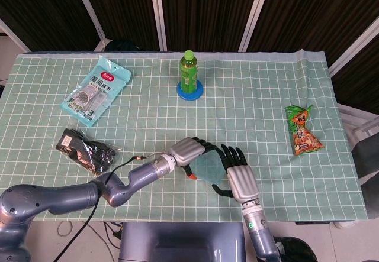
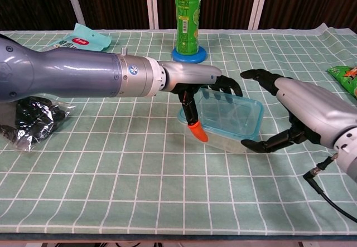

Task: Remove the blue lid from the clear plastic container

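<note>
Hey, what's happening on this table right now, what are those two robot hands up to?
The left hand grips the clear plastic container from above, steadying it on the green checked tablecloth. The right hand is spread at the container's right end, fingers reaching past the blue lid, thumb low by the side. The lid looks still on. Whether the right hand touches it, I cannot tell.

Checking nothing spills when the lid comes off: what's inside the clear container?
Through the container's clear wall and blue lid no contents show. The left hand covers its left end, so that part cannot be checked.
</note>
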You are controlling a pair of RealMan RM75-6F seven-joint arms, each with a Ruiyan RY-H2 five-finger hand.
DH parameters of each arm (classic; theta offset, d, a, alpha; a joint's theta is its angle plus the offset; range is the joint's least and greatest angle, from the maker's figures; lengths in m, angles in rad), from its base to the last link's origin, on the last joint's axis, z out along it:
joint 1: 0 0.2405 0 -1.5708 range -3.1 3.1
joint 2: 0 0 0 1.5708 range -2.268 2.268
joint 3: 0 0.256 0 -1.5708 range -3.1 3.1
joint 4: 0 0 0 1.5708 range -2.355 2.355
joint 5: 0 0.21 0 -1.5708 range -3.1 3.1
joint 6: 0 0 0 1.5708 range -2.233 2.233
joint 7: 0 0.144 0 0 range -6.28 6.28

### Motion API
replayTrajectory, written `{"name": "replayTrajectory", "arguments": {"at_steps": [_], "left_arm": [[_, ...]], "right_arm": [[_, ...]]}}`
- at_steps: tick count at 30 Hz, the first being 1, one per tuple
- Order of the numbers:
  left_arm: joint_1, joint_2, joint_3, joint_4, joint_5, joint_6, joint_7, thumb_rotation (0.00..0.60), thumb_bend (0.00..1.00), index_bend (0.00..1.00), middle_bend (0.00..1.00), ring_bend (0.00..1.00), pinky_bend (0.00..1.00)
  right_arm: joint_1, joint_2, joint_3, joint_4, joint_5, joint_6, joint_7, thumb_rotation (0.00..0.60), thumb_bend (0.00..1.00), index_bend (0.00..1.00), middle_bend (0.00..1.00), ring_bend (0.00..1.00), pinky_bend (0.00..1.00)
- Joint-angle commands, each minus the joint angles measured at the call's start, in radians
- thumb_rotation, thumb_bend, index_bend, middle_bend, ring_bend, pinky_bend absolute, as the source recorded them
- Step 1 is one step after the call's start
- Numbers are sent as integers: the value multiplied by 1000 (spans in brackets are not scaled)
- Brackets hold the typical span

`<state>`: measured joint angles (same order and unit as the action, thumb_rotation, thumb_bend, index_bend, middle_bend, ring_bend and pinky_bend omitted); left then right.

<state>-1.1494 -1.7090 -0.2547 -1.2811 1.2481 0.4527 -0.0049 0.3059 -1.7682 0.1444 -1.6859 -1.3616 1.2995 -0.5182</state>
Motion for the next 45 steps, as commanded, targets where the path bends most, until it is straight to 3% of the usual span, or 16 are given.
{"name": "replayTrajectory", "arguments": {"at_steps": [1, 11, 19, 30, 45], "left_arm": [[-2, 0, 2, -1, -1, 4, -2, 600, 130, 291, 293, 278, 396], [-9, 4, 14, -9, -7, 11, -16, 600, 129, 291, 286, 278, 396], [-25, 25, 22, -24, -19, -25, -40, 600, 130, 290, 282, 278, 396], [-40, 34, 38, -19, -20, -41, -45, 600, 130, 290, 282, 278, 405], [-49, 52, 40, -41, -29, -17, -49, 600, 130, 290, 280, 278, 405]], "right_arm": [[1, 0, 1, 2, 3, 1, 2, 600, 327, 0, 0, 0, 0], [0, 3, -7, 22, 3, 13, 28, 600, 327, 0, 0, 0, 0], [8, 0, -40, 130, -124, 56, 151, 600, 327, 0, 0, 0, 0], [15, -24, -45, 227, -178, 89, 236, 600, 327, 0, 0, 0, 0], [28, -46, -38, 263, -202, 107, 247, 600, 327, 0, 0, 0, 0]]}}
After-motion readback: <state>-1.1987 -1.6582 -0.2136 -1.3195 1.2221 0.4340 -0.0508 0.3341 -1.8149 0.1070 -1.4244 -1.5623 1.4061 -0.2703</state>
